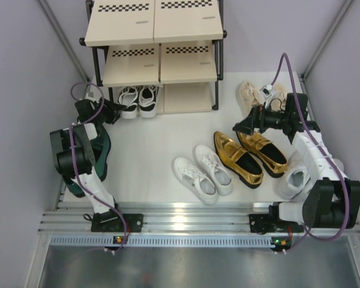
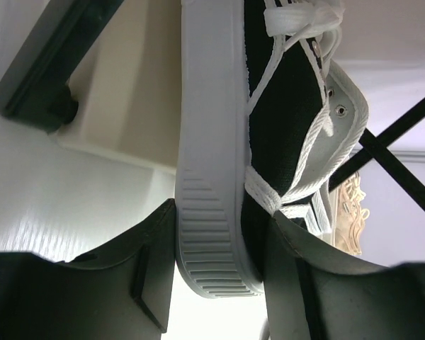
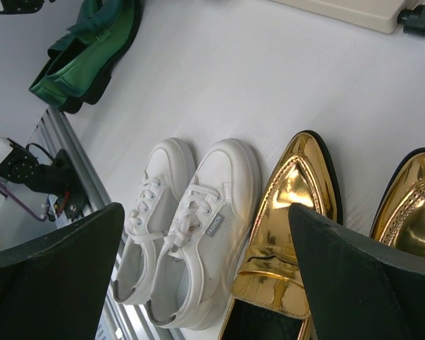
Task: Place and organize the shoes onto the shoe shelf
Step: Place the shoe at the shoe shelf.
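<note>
White table (image 1: 150, 141) w/ shelf (image 1: 153, 24), gold loafers (image 1: 237, 157), white lace-ups (image 1: 195, 179).

The shelf (image 1: 153, 36) stands at the table's far side, in the middle. On the left half of its lowest tier the sneakers (image 1: 138, 99) sit side by side. The left gripper (image 1: 116, 112) is at their near-left corner, with a finger on either side of the left one's sole. The left loafers (image 3: 85, 53) lie under the left arm, by the table's left edge. The lace-ups (image 1: 203, 173) sit in the near middle, and the right loafers (image 1: 250, 157) are just right of them. The right gripper (image 1: 243, 127) hangs over the right loafers' far ends. Behind it lies the far-right pair (image 1: 252, 95). A chunky sneaker (image 1: 293, 180) lies right of the right loafers, beside the right arm.
</note>
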